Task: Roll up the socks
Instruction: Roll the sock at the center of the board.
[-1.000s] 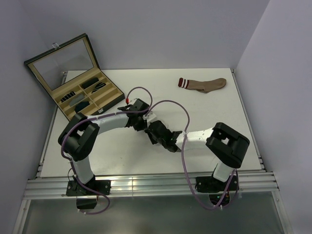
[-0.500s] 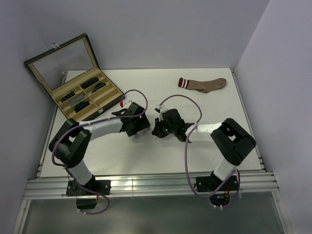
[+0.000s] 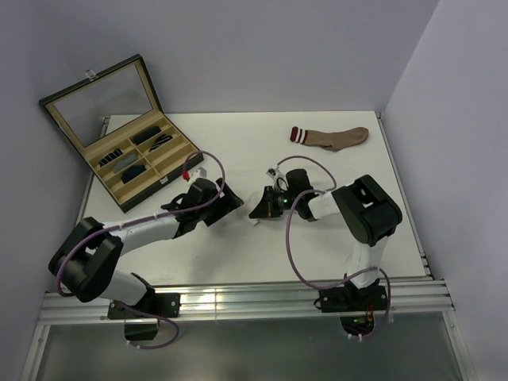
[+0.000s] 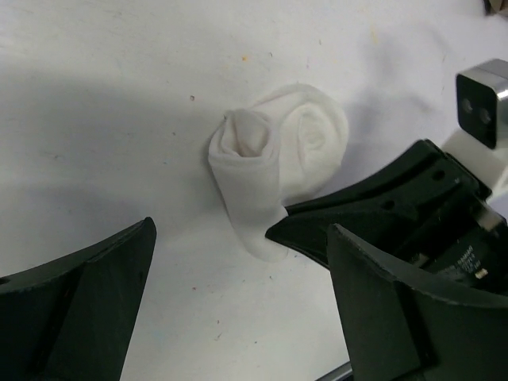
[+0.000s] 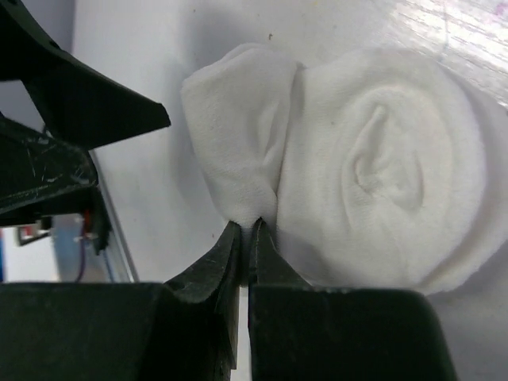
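Our left fingers [image 4: 79, 309] have spread and backed off the soft white rolled sock [image 4: 274, 171], so we judge the right fingers [image 5: 202, 278], pinching its fold, must pull gently.

We are listing one white table [image 3: 238, 254], carrying three items. A white sock [image 4: 278, 171] is lying rolled near the middle. A brown sock [image 3: 329, 136] with a striped cuff is lying flat at the far right. An open case [image 3: 161, 186] with compartments is sitting on the far-left corner.

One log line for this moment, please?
left gripper: open | right gripper: shut on edge of small white rolled fabric sock | sock: lying on white table
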